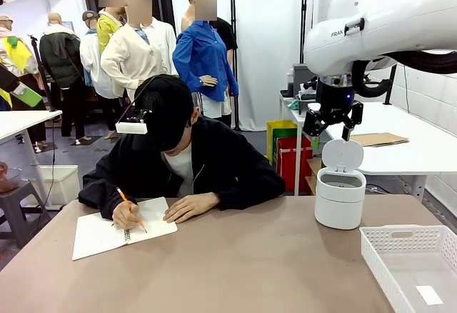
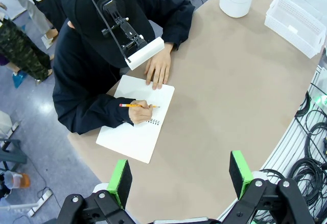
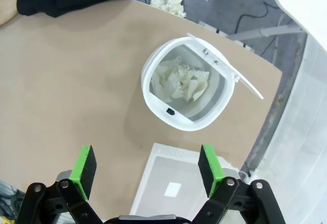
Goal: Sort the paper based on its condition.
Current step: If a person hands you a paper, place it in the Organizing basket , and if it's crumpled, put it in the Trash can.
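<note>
The brown tabletop (image 1: 235, 256) is carrying everything here, and the person (image 1: 182, 163) at its far side is leaning over a white spiral-bound notebook (image 1: 107, 231), writing with an orange pencil (image 2: 138, 105); a sheet torn out and slid forward could be landing anywhere within either arm's reach, so a reach begun too early is risking a brush against the writing hand (image 2: 140, 112). The white basket (image 1: 414, 259) is sitting at the robot's right corner with what looks like 1 small white slip on its floor, and the round white bin (image 1: 340, 197) beside it is standing with its lid (image 1: 343, 154) tipped up; the paper (image 3: 181, 85) already sorted is lying crumpled inside that bin. More wads are lying on the floor past the tabletop edge, which suggests drops can be missing the opening. The right gripper (image 3: 147, 165) is hovering above bin and basket with its jaws spread wide and nothing between them, so a low pass could be knocking the raised lid. The left gripper (image 2: 180, 175) is hanging over the near edge, its jaws likewise released and empty.
</note>
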Robot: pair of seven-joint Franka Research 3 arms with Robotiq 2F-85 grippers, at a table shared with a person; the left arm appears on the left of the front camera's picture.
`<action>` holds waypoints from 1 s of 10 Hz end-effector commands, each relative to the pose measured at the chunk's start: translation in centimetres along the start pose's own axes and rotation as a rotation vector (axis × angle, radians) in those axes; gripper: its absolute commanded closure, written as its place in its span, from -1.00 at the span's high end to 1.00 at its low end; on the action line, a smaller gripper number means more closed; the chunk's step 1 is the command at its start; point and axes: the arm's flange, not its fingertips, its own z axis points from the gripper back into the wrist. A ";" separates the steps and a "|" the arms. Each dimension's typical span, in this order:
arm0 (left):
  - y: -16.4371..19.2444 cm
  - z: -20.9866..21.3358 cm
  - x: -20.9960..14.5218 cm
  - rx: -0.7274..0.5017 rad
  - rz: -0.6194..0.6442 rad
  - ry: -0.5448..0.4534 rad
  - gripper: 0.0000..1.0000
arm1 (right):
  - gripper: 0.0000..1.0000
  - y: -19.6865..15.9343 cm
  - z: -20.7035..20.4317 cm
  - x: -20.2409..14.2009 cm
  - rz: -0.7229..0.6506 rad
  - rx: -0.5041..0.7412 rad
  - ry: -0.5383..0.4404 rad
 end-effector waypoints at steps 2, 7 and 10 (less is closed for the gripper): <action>0.1 0.1 0.0 0.007 0.003 0.003 1.00 | 1.00 0.3 0.3 0.4 -0.017 -0.016 -0.004; 0.1 0.1 0.0 0.007 0.003 0.003 1.00 | 1.00 6.8 5.6 -6.5 0.242 0.218 -0.165; 0.1 0.1 0.0 0.007 0.003 0.003 1.00 | 1.00 11.0 9.8 -8.6 0.376 0.378 -0.293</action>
